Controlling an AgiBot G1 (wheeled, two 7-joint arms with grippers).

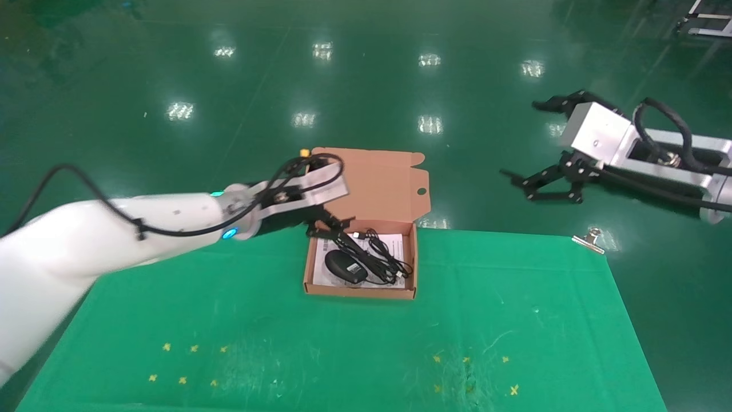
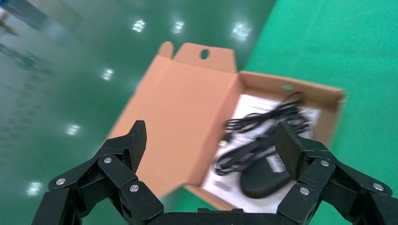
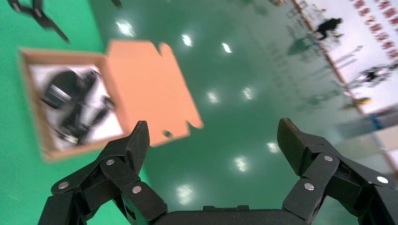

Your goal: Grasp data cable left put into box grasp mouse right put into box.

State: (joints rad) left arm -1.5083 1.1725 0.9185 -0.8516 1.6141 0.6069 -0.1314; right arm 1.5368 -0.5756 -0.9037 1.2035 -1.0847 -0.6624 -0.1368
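Observation:
The box [image 1: 311,269] stands open at the table's far middle, lid [image 1: 372,183] tilted back. Inside, on the white sheet, lie the black mouse [image 1: 345,266] and the black data cable [image 1: 384,252], its strands mixed with the mouse cord. My left gripper [image 1: 331,228] hovers over the box's far left corner, open and empty. In the left wrist view the gripper [image 2: 213,136] is spread above the lid [image 2: 183,112], mouse [image 2: 263,180] and cable [image 2: 263,124]. My right gripper [image 1: 520,140] is open and empty, off the table's far right over the floor. The right wrist view [image 3: 213,136] shows the box [image 3: 42,140] farther off.
A metal binder clip [image 1: 589,239] holds the green cloth at the table's far right corner. Yellow cross marks [image 1: 189,363] dot the near part of the cloth. The table's far edge runs just behind the box, with green floor beyond.

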